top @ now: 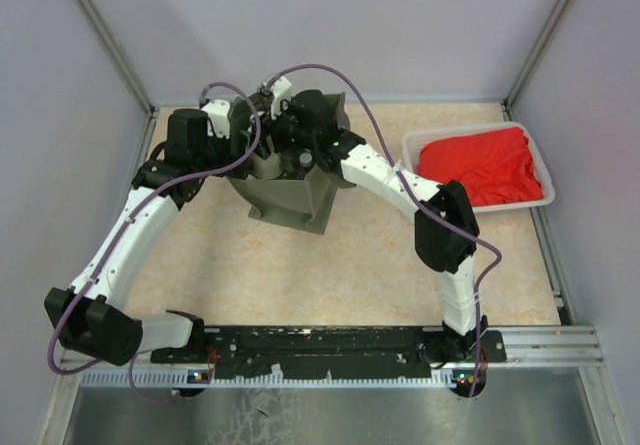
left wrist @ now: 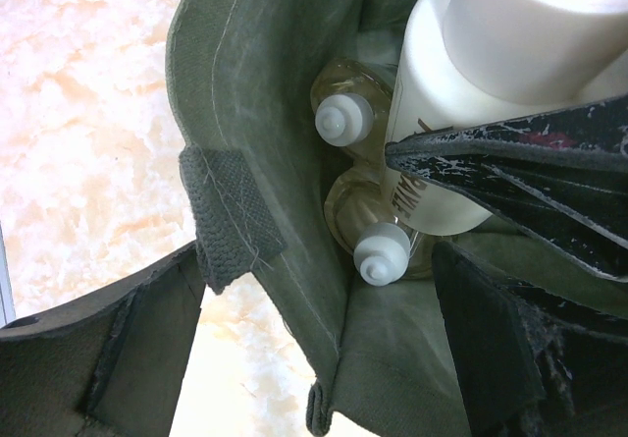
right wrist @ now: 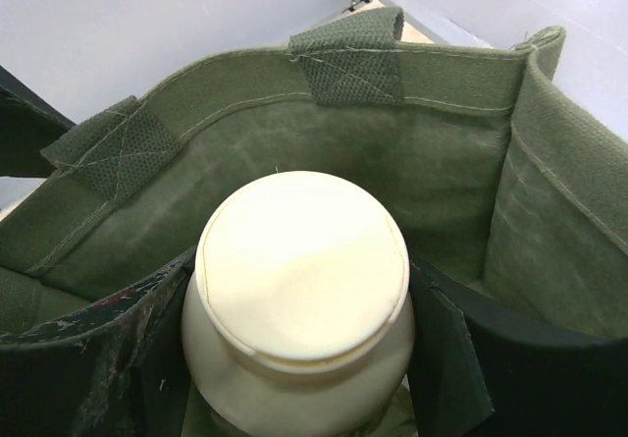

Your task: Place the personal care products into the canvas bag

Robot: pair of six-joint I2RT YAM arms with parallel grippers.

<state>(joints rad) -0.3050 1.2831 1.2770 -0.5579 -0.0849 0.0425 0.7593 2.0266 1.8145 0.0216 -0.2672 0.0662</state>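
Observation:
The olive-green canvas bag (top: 290, 200) stands at the back middle of the table. My right gripper (right wrist: 299, 304) is shut on a cream bottle (right wrist: 299, 260) with a flat cream cap and holds it upright inside the bag (right wrist: 392, 162). In the left wrist view the same bottle (left wrist: 461, 83) sits beside two clear amber bottles (left wrist: 343, 120) (left wrist: 381, 252) with white caps, lying in the bag. My left gripper (left wrist: 319, 300) is open and straddles the bag's left wall (left wrist: 255, 113), one finger inside, one outside. In the top view both grippers, left (top: 243, 145) and right (top: 300, 145), are over the bag.
A white tray (top: 412, 150) holding a red cloth (top: 480, 165) stands at the back right, close to the right arm. Grey enclosure walls surround the table. A black rail (top: 330, 343) runs along the near edge.

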